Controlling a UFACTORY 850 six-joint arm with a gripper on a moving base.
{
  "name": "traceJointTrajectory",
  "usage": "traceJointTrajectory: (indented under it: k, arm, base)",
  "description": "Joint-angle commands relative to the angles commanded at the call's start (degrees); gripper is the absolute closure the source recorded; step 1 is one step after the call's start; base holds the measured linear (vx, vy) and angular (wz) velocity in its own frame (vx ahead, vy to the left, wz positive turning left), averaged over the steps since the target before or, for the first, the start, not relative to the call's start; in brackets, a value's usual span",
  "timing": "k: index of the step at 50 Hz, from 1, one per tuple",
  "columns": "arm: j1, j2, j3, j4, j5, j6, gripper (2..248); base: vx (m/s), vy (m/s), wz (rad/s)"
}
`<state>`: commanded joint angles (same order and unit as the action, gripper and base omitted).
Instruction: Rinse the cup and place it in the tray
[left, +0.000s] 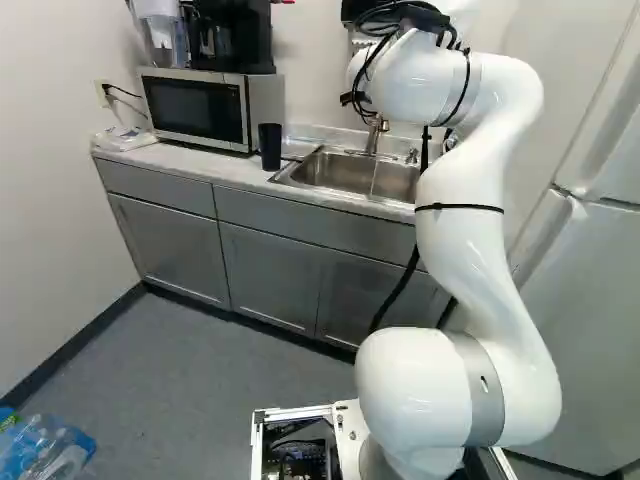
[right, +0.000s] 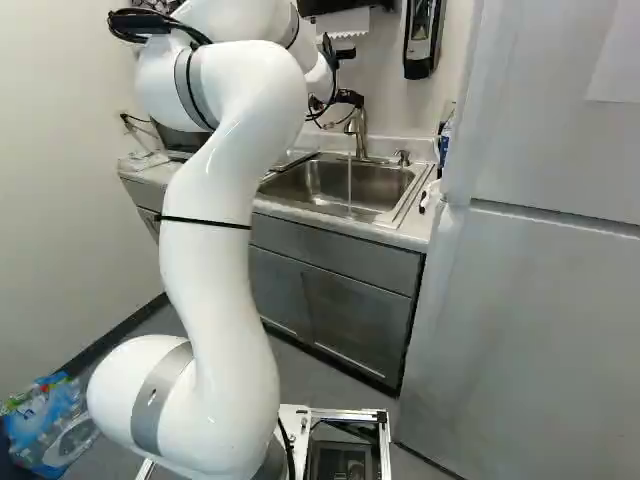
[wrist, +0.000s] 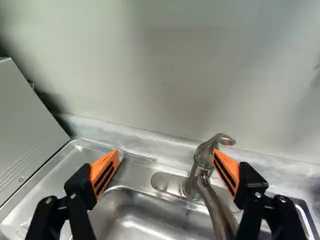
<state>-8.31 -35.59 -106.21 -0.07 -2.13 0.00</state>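
Black cup (left: 270, 147), interior unclear, sink (left: 335, 172) partly hidden

walls (left: 50, 150) were white | floor (left: 200, 370) was gray, dark baseboard (left: 70, 345) edged it | gray cabinets (left: 165, 250) stood under pale counter (left: 220, 172) | microwave (left: 195, 108) sat at counter's left end | pale fridge (right: 540, 330) stood right of cabinets | black dispenser (right: 422, 40) hung on back wall
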Motion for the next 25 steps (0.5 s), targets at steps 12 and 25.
traceJointTrajectory:
  k: [12,25]
  arm:
    - [-0.64,3.54,4.55,0.0,-1.58,0.0,3]
    - [-1.75,6.83,8.71,0.0,-3.34,0.0,3]
  base:
    - [0.0,0.0,0.0]
    - [0.0,0.0,0.0]
